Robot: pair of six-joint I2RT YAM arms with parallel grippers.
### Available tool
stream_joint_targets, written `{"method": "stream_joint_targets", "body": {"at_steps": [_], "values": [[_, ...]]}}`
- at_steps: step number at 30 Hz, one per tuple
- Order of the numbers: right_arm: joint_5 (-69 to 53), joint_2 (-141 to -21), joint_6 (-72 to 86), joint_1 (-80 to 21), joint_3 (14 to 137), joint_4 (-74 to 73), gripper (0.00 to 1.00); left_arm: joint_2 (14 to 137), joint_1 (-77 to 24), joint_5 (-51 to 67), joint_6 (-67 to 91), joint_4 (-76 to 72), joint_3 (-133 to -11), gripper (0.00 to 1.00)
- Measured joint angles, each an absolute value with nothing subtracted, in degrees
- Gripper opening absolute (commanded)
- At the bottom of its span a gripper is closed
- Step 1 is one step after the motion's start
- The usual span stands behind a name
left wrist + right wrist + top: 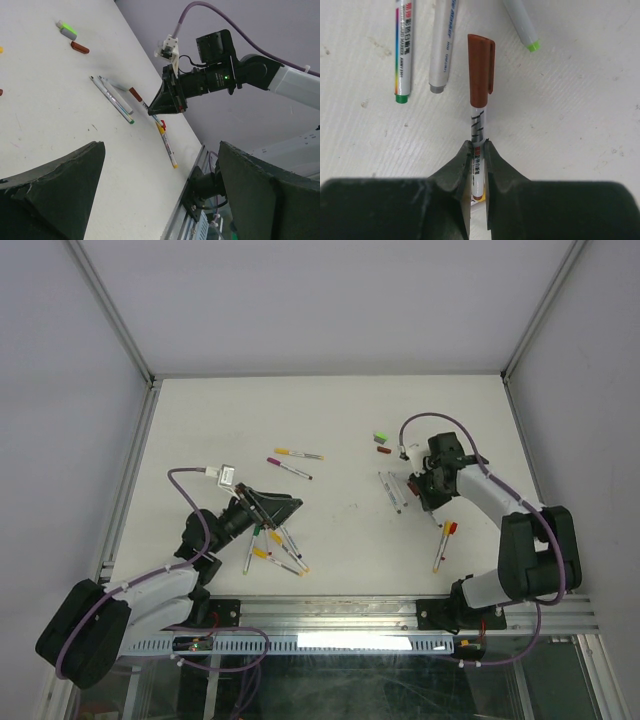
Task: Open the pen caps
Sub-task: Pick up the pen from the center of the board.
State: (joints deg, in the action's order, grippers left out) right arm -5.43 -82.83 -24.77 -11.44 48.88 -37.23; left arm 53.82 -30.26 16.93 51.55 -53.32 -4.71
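Squeezed tight in the right gripper [476,150], low in the right wrist view: a thin white pen [477,125], brown cap [481,70] on its far end. At lower left of the top view, the left gripper [283,508], fingers wide apart, by a bunch of pens [275,550]. Right of the middle, higher up, three loose caps [383,449], green, grey and brown.

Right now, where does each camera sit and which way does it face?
Top external: above, behind the bases, facing down on the table; left hand and right hand show.
Left wrist: faces across the table toward the right arm; own open fingers at bottom.
Right wrist: faces down past its shut fingers at the brown-capped pen they clamp.
Shared: both wrist views show that pen.
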Motion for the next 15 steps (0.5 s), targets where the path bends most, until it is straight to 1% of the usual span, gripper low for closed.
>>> {"method": "stream_joint_targets", "body": {"at_steps": [4, 7, 11, 15], "values": [[-8.25, -81.41, -25.10, -11.51, 48.86, -37.34, 0.00, 56.99, -30.92, 16.38, 53.04, -56.53, -4.16, 0.99], [-11.88, -79.31, -25.54, -12.53, 48.86, -37.39, 0.00, 60.47, -34.17, 14.31, 53.63, -58.70, -3.70, 0.98], [-18.09, -77.14, -26.48, -17.65, 48.86, -37.39, 0.00, 66.11, -40.16, 10.07, 53.93, -60.71, -3.84, 0.95], [-24.58, -77.01, -27.24, -21.71, 48.86, -37.67, 0.00, 74.30, -45.04, 4.75, 55.20, -64.60, -4.54, 0.91]]}}
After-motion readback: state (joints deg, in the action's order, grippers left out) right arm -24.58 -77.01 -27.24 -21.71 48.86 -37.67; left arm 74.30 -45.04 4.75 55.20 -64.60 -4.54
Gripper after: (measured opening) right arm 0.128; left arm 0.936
